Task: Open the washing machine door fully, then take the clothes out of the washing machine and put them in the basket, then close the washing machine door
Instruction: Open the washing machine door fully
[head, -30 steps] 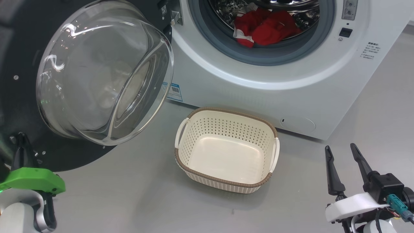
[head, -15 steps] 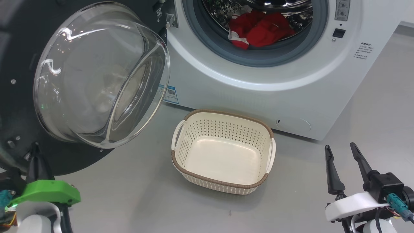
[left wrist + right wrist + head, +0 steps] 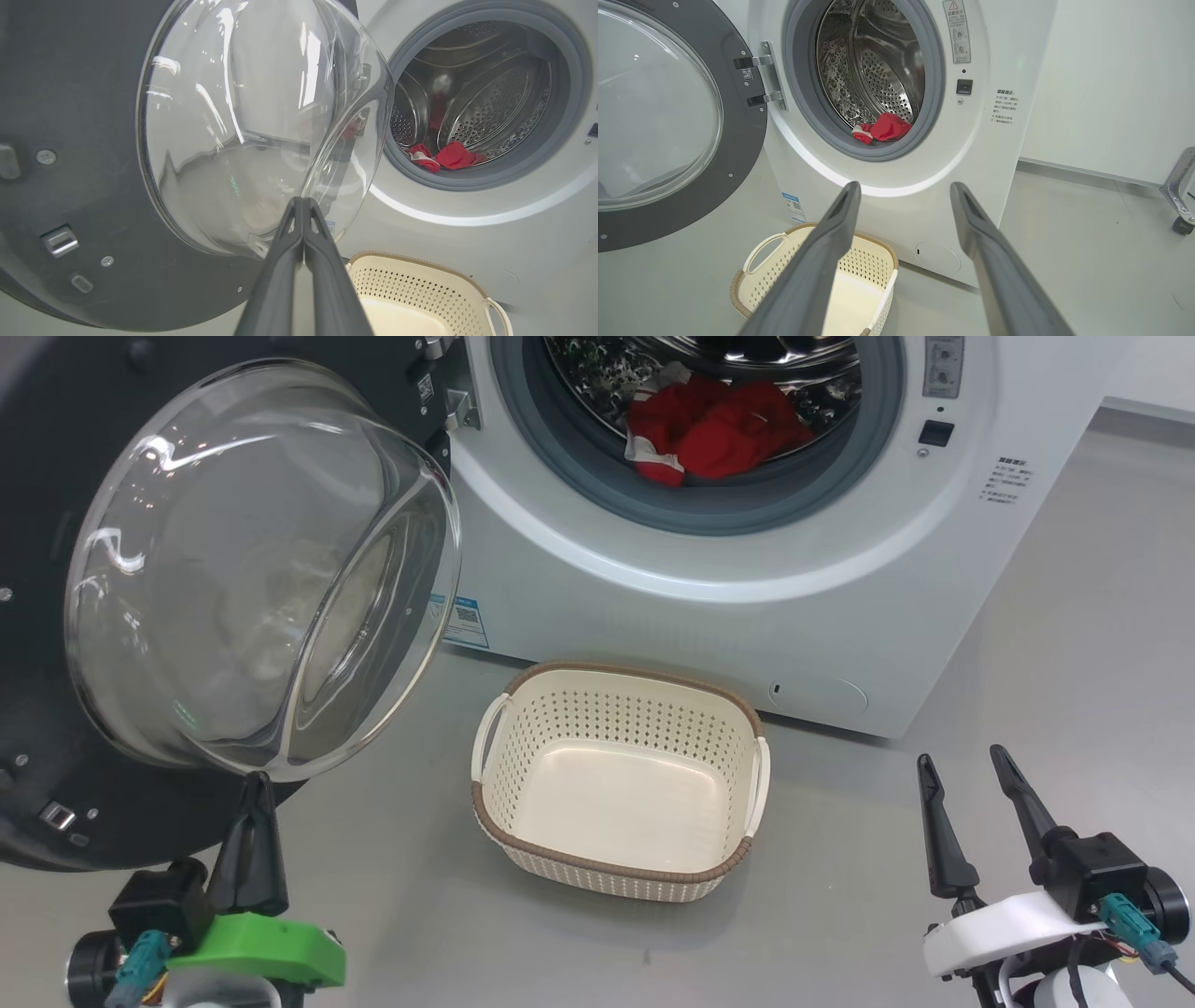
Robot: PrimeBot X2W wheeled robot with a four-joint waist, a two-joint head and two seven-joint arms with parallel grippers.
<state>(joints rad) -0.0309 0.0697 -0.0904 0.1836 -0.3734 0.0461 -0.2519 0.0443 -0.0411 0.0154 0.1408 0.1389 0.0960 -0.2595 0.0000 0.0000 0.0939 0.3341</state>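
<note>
Moving rightward from the lower-left corner, left fingers [image 3: 254,831] are pointing up, pressed together, beneath the washing machine door [image 3: 252,569]; right fingers [image 3: 937,821] are standing apart, lower right; clothes [image 3: 714,429] are lying inside the washing machine [image 3: 653,625], upper centre.

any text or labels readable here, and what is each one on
No text reads clearly.
Blue sticker low on the washing machine: QR code, print too small.
Warning label beside the drum opening: red triangle, words illegible.
Printed block right of it: too blurred.
QR tag on the washing machine door: too small.
</note>
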